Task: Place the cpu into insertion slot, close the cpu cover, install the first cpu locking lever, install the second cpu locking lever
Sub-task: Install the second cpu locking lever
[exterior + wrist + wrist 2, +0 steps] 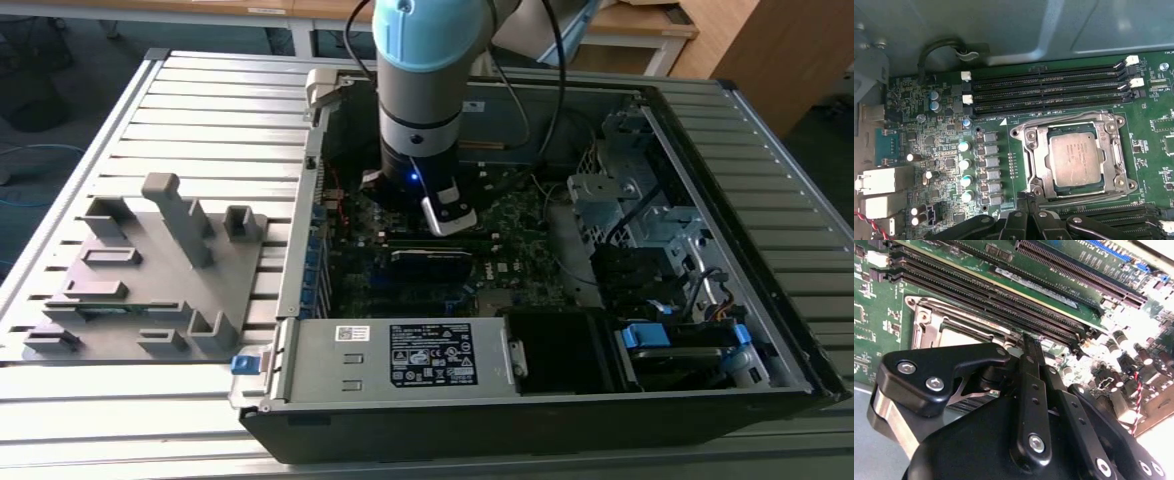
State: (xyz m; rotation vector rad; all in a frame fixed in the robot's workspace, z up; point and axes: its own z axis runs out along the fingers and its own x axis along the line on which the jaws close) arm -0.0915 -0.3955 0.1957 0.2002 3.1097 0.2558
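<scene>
The cpu, a dull silvery square, lies flat in the insertion slot on the green motherboard. The cpu cover, a thin metal frame, lies flat around it with the chip showing through its window. My gripper hovers at the socket's edge, its black fingers pressed together and shut, with nothing visibly held. In the second wrist view, part of the cover shows past the fingers. In the exterior view the gripper reaches down inside the open computer case, and the arm hides the socket.
Long black memory slots run beside the socket. Capacitors and connectors stand on the board. The power supply and drive cage crowd the case. A grey fixture plate sits on the slatted table at the exterior view's left.
</scene>
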